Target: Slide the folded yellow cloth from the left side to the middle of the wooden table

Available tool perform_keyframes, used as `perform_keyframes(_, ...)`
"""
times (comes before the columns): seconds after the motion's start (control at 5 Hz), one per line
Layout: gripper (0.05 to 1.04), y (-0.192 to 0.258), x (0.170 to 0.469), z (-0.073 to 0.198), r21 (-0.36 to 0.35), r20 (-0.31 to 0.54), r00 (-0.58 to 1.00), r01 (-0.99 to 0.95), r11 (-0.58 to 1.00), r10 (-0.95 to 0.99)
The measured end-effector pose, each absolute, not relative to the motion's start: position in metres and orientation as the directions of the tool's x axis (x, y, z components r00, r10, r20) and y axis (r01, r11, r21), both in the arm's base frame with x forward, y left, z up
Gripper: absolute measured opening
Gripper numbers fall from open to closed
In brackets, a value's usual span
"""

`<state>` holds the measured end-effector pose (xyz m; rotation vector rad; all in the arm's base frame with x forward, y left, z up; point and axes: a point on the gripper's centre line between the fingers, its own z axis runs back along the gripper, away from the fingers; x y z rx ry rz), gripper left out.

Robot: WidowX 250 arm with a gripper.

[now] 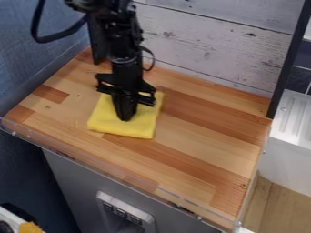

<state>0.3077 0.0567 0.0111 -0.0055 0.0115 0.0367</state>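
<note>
Hanging down from above, the black gripper [126,119] has its fingertips on the yellow cloth [121,128]. Its fingers look drawn together into one narrow dark shape; from where I stand, I can't tell whether they pinch any of the cloth. The cloth lies flat on the wooden surface [200,145] like a small folded pad, with one corner poking out beyond the gripper, toward the wall. The black arm [124,59] rises from the cloth toward the top of the scene, a dark cable [38,36] looping out to its left.

Behind the cloth stands a wall of pale, weathered boards [206,50], and left of it is a dark blue wall [36,68]. Well to the right of the cloth, a black post [288,63] stands at the surface's far corner, and past that sits a white ribbed tray [296,118]. In front of the cloth, a clear strip [100,159] edges the surface, above a grey panel [76,175] that bears a lighter plate [124,211] with dark buttons.
</note>
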Motion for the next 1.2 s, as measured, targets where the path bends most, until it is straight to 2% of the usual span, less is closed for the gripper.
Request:
perform_keyframes(0.4,0.064,0.032,0.319,0.013,0.001,-0.009,1.0,-0.003,1.0,0.003)
perform_keyframes(0.8,0.091,0.029,0.338,0.011,0.006,0.0,1.0,-0.006,1.0,0.006)
perform_keyframes(1.0,0.245,0.029,0.343,0.017,0.007,-0.008,1.0,-0.002,1.0,0.002)
perform_keyframes(1.2,0.496,0.037,0.345,0.026,0.005,-0.035,0.999,0.007,1.0,-0.007)
